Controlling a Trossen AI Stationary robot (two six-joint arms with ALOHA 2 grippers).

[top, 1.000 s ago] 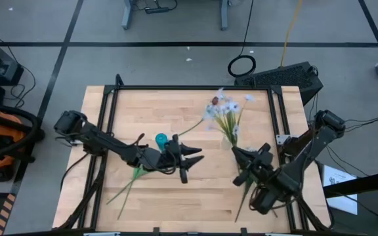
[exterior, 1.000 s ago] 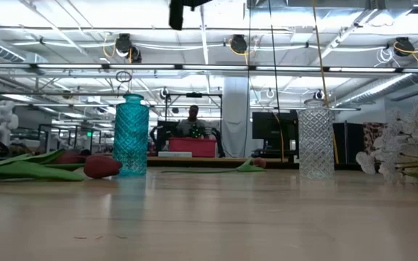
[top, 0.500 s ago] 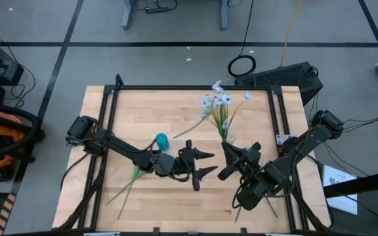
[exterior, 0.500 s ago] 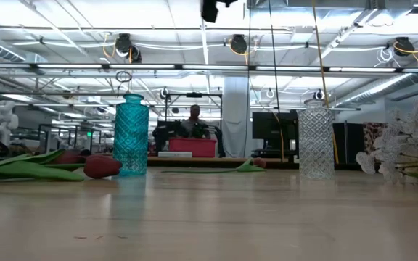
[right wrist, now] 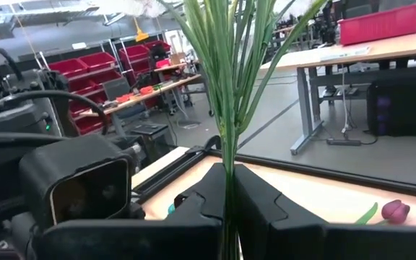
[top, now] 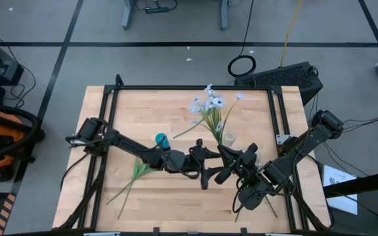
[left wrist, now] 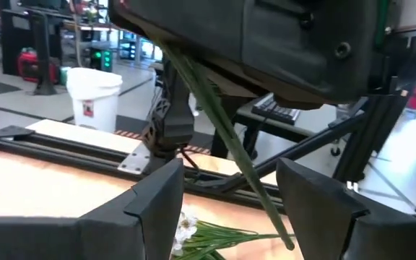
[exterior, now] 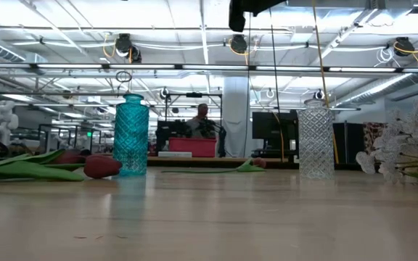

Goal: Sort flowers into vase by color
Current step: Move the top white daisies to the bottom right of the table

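Note:
My right gripper is shut on a spray of white and pale-blue flowers, held above the table's middle. My left gripper is open right beside it, and one green stem of the spray runs down between its fingers without visibly touching them. The teal vase and the clear vase stand upright. Red tulips lie on the table by the teal vase, with their stems toward the near left. My right gripper pinches a bundle of several green stems between its two fingers, which lie across them. The blossoms stand out beyond the fingers toward the far edge. The stem ends stick out on the other side. The spray is lifted clear of the table.
More white blossoms lie on the table at the right, and a green stem shows under the right arm. A red tulip head lies on the wood. A black frame rims the table. A person sits in the room behind.
My left gripper has moved toward the table's right, up to the right gripper. The right gripper has shifted toward the left and carried the white spray with it. The blossoms have swung toward the far left.

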